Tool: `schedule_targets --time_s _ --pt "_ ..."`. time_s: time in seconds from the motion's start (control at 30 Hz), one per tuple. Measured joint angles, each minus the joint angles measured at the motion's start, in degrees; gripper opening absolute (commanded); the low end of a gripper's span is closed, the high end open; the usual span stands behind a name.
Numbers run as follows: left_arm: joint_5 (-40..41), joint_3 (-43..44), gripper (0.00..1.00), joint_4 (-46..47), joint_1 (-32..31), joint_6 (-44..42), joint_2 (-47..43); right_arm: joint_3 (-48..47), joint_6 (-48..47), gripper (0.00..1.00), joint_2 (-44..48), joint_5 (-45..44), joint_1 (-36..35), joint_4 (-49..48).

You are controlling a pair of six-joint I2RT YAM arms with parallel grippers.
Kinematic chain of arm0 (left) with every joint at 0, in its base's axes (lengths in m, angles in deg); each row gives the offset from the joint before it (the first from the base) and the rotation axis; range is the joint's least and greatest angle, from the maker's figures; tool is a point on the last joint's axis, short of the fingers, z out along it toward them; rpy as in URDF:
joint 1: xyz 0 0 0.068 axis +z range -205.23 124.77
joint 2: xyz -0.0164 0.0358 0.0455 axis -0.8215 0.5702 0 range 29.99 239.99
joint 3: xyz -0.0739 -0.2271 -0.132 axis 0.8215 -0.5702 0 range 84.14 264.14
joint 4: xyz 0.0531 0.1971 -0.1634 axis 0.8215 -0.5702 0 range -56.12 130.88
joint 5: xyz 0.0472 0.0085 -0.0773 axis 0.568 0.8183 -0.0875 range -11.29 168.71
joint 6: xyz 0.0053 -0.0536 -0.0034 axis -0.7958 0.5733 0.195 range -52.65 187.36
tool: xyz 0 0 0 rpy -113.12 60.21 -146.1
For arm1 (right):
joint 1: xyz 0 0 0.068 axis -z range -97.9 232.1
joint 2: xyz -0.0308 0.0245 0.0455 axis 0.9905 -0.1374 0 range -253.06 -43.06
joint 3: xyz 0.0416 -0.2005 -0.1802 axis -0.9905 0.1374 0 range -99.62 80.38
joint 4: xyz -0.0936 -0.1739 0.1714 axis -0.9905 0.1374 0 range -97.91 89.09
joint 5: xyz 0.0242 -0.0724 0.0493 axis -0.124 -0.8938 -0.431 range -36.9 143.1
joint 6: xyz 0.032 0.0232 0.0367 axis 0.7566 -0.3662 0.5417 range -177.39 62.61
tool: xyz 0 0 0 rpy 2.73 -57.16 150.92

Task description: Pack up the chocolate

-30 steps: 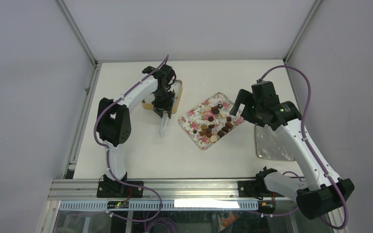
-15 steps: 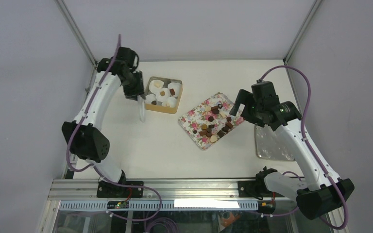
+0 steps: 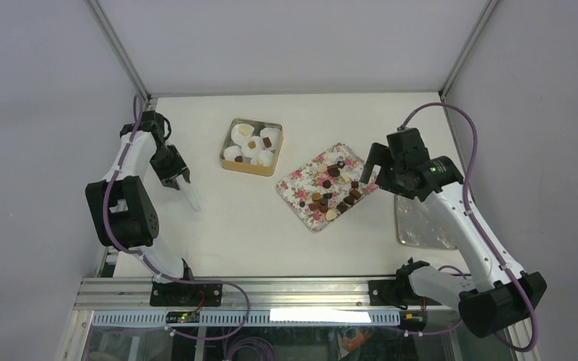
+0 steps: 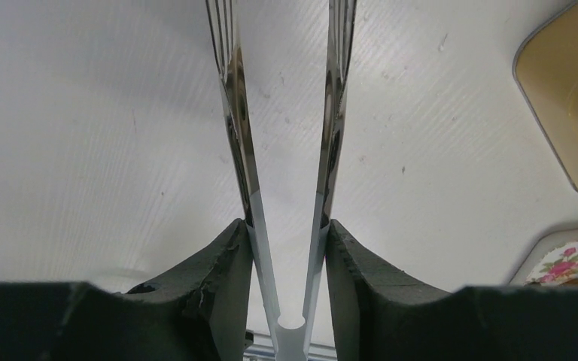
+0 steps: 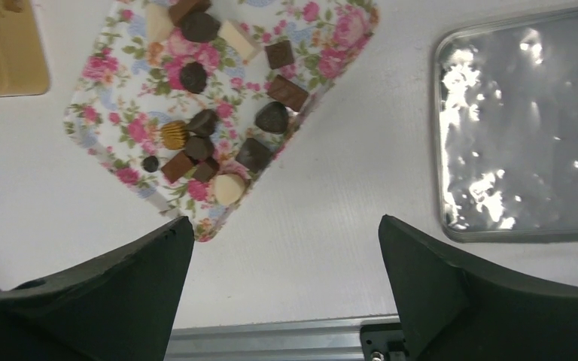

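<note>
The chocolate (image 5: 272, 116) lies mostly on the flowered tray (image 5: 113, 64) in the middle of the top view, well over a dozen pieces in dark, brown and cream. Only about five small pieces, three brown and two cream, show in the gold tin (image 3: 250, 171) up and to the left of it, among the white paper cups (image 3: 242, 130). By that count the packing looks under way, with most of the chocolate still on the tray.

The left gripper (image 4: 286, 248) hangs over bare table (image 3: 271, 241) at the left of the top view, well apart from tin and tray. Its fingers are clamped on the base of a pair of metal tongs (image 4: 237, 113), whose blades stand apart with nothing between them. The right gripper (image 5: 284, 226) hovers just beside the tray's right edge, spread wide and carrying nothing. A silver lid (image 5: 523, 128) rests on the table to the right.

The tong tips run off the top of the left wrist view. The right wrist view cuts off the tray's upper end and shows only a corner of the tin. From above, the pieces in the cups are too small to tell their shapes.
</note>
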Motion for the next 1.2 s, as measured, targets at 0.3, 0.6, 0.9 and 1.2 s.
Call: schedule_targets --time_s 0.3,0.6,0.9,1.2 --pt "2.69 2.56 0.63 5.42 -0.04 -0.42 9.38 6.45 -4.11 0.87 -3.23 -5.99 5.05 2.86" --pt "2.62 5.51 0.99 5.05 -0.04 -1.44 10.73 10.05 -7.21 0.68 -13.46 -3.37 11.45 1.31" --pt "0.83 7.56 0.99 1.92 -5.84 0.37 -5.51 10.82 -8.61 0.55 -22.38 -2.43 15.98 -3.48" --pt "-3.43 5.20 0.99 2.16 -19.69 6.19 -12.35 11.47 -8.74 0.38 -30.36 -1.70 18.14 -8.90"
